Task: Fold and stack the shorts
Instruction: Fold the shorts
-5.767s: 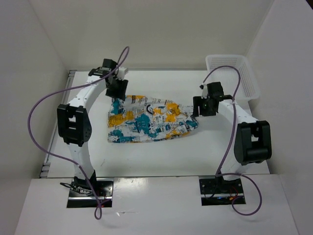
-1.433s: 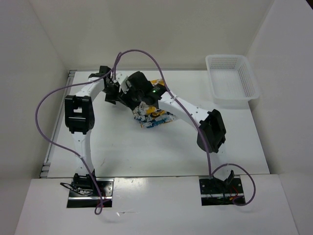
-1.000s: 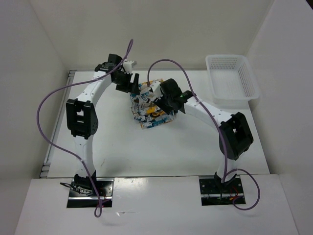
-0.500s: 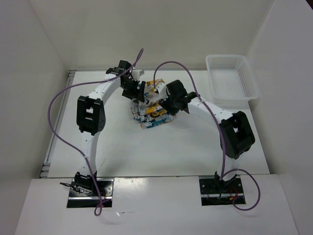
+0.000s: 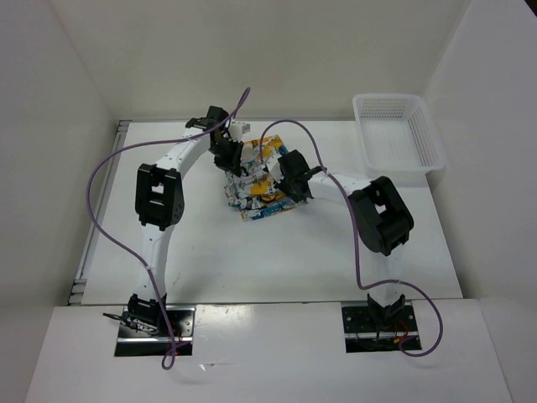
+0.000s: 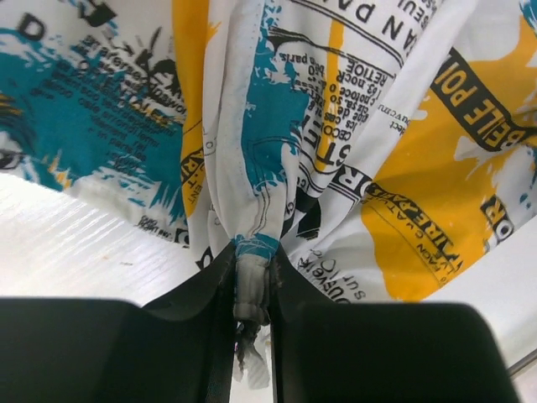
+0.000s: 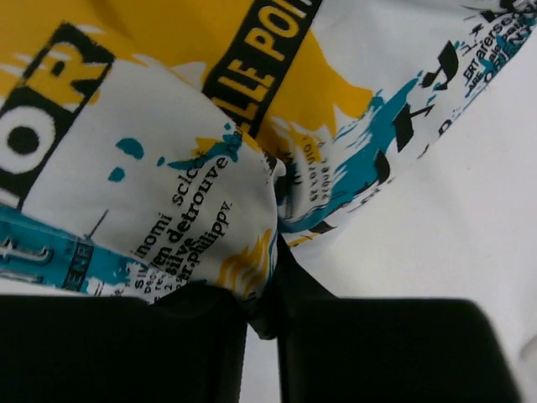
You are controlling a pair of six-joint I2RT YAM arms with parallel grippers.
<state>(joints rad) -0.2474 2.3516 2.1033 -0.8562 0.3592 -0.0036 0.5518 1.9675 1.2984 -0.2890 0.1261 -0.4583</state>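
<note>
The shorts (image 5: 263, 201), white with teal, yellow and black print, lie in a folded bundle at the middle of the table. My left gripper (image 5: 234, 161) is at the bundle's far left edge and my right gripper (image 5: 285, 178) at its right edge. In the left wrist view, the left gripper (image 6: 252, 273) is shut on a bunched hem of the shorts (image 6: 336, 126). The right wrist view has the right gripper (image 7: 262, 309) closing on a fold of the shorts (image 7: 151, 193), white table beyond.
A white mesh basket (image 5: 424, 138) stands at the table's back right corner. White walls enclose the table on the left, back and right. Purple cables loop above both arms.
The left gripper has closed on the shorts' edge within the last half second, and the right gripper is still closing. The right arm's elbow has swung in toward the bundle; the left gripper has dropped slightly onto the fabric.
</note>
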